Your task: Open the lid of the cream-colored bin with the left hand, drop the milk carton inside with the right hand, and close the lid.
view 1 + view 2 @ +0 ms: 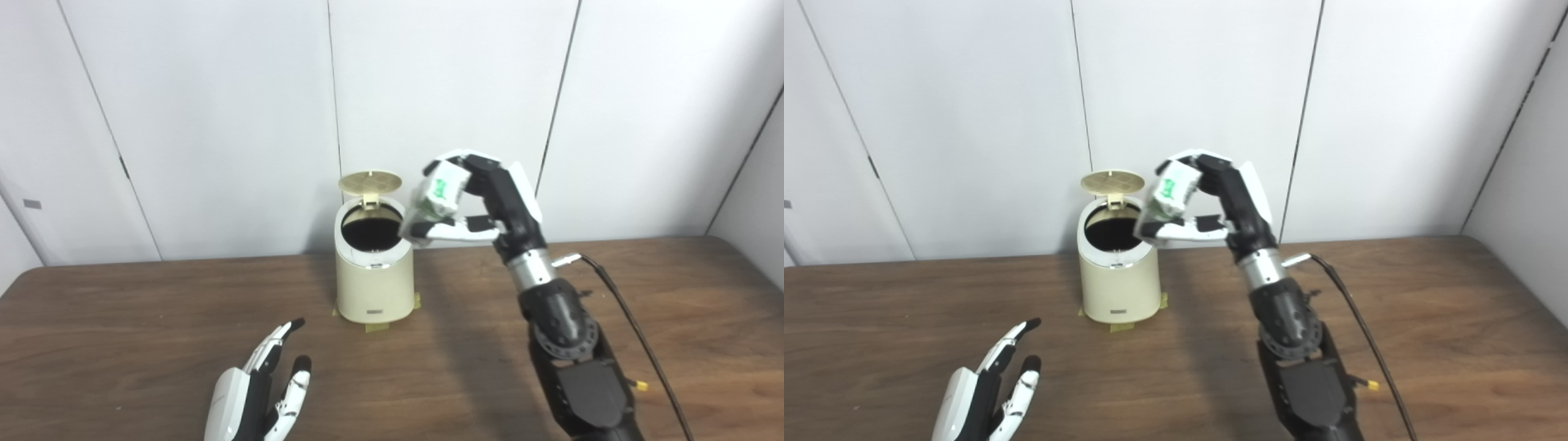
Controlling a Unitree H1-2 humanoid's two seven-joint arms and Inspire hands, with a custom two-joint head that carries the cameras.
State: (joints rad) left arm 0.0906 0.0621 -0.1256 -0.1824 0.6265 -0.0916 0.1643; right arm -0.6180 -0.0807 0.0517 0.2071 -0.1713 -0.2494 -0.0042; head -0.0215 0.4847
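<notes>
The cream-colored bin (pixel 375 282) stands at the middle of the brown table, its round lid (pixel 370 182) flipped up at the back and its dark inside showing. My right hand (pixel 484 205) is raised just right of the bin's rim, shut on a small white milk carton (pixel 440 195) with green print, held tilted over the bin's right edge. My left hand (pixel 263 389) rests low near the table's front edge, left of the bin and apart from it, its fingers spread and holding nothing.
Yellow tape tabs (pixel 380 327) mark the bin's foot on the table (pixel 122 318). A black cable (pixel 637 331) runs from my right wrist down toward the front right. White wall panels (pixel 214 122) close off the back.
</notes>
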